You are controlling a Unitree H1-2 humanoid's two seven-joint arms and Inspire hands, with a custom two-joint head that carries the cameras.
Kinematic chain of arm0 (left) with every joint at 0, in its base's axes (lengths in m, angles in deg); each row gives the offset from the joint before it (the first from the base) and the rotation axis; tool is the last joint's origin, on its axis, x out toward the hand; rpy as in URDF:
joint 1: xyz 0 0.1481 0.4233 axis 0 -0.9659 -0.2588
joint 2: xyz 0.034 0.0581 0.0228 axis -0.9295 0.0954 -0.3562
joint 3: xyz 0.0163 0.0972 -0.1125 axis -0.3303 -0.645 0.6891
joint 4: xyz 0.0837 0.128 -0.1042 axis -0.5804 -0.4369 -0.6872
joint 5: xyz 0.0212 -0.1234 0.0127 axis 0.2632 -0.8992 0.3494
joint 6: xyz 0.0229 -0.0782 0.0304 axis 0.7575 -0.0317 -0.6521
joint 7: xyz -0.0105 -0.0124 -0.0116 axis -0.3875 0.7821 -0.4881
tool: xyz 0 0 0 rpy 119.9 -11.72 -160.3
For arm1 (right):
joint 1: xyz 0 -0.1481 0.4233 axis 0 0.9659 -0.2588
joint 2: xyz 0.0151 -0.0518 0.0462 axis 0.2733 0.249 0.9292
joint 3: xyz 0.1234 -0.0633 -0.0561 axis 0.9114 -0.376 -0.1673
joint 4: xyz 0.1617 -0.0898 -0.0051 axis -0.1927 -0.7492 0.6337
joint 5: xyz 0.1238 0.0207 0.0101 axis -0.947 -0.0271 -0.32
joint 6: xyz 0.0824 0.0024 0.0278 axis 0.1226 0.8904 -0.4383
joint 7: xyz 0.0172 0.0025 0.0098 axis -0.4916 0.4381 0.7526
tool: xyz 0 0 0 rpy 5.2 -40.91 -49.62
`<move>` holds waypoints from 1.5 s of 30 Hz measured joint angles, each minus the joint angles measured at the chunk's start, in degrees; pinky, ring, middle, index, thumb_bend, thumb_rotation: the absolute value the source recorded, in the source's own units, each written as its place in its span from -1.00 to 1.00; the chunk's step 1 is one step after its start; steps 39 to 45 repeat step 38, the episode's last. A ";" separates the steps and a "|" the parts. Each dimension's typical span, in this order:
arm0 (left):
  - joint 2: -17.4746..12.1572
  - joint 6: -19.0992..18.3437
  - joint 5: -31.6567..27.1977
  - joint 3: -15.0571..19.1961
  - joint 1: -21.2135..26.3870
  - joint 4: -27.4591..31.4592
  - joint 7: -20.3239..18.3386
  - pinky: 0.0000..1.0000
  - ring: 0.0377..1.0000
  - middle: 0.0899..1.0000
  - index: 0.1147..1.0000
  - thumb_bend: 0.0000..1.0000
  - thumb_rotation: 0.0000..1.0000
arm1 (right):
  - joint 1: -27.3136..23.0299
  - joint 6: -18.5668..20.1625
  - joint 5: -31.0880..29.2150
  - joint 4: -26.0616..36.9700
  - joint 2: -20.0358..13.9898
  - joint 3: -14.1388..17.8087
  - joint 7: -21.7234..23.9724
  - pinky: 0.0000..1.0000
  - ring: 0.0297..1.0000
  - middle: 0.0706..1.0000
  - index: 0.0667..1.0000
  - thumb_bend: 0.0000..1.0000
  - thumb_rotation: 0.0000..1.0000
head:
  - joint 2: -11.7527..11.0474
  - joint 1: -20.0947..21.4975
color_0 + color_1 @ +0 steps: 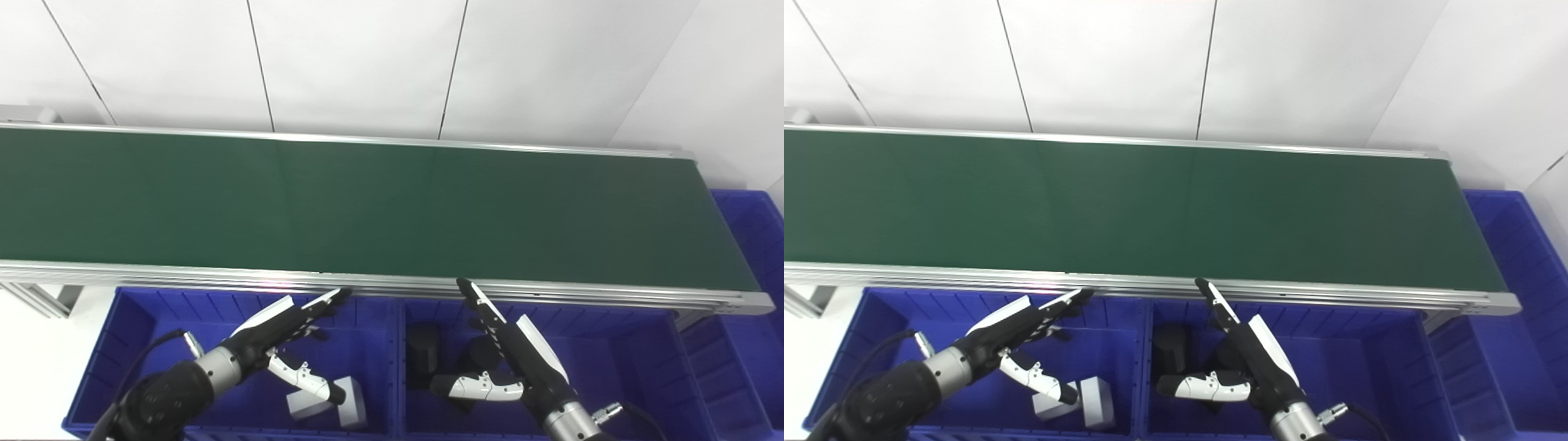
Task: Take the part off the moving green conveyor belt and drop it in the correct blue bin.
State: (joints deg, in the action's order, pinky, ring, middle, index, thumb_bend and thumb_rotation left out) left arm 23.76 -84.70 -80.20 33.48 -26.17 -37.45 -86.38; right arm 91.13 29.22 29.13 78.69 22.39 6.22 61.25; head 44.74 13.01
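Note:
The green conveyor belt [367,202] runs across the view and carries no part. My left hand [288,334] is open and empty, fingers stretched toward the belt's near rail, over the left blue bin [141,318]. Grey-white parts [343,401] lie in that bin. My right hand [502,349] is open and empty, fingers pointing up at the rail, over the middle blue bin [618,343]. Black parts [422,355] lie in that bin, partly hidden by the hand.
The belt's aluminium near rail [392,285] runs just beyond both hands' fingertips. A third blue bin [753,233] stands at the belt's right end. White wall panels stand behind the belt.

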 measured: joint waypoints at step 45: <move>4.57 10.65 -6.68 1.22 -4.49 -1.05 8.33 0.79 0.89 0.98 1.00 0.77 -0.45 | 1.38 -3.59 -1.19 -1.85 0.90 0.47 -3.93 0.86 0.90 0.96 1.00 0.89 -0.28 | -2.20 -1.06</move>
